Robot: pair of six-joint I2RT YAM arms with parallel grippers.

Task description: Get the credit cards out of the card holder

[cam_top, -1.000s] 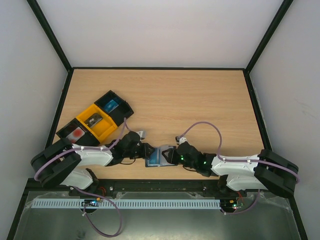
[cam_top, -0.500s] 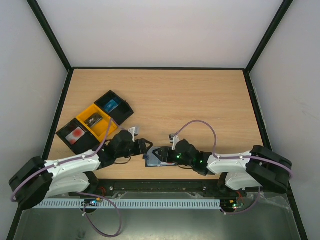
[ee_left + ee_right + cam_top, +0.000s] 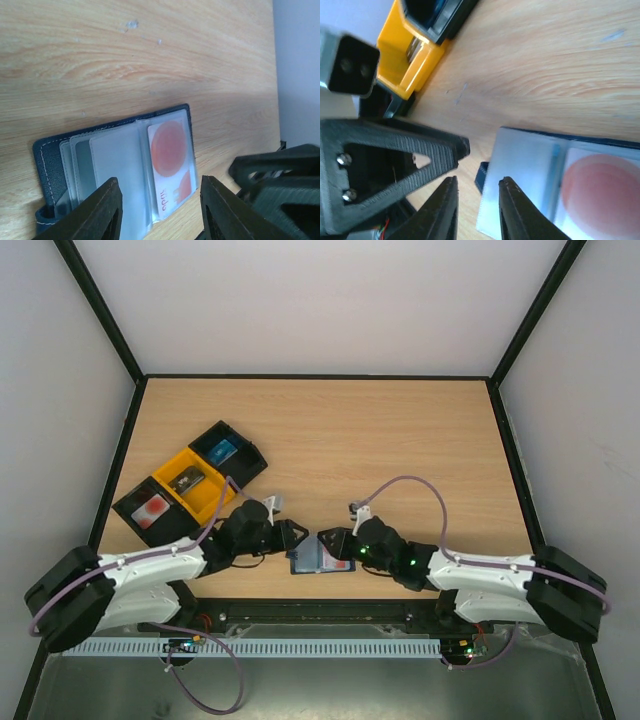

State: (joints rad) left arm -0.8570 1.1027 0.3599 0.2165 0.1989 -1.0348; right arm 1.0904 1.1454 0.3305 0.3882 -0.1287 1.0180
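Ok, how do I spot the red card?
Go to the near edge of the wooden table, where an open dark blue card holder lies by the left gripper and the right gripper. The card is in a clear pocket, white with pinkish-red circles; the pockets beside it look plain grey.

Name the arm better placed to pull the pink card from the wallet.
Left, probably. The left gripper is open, the pink card lined up between its fingers. The right gripper, narrowly open, sits over a clear sleeve of the wallet, the card off to one side.
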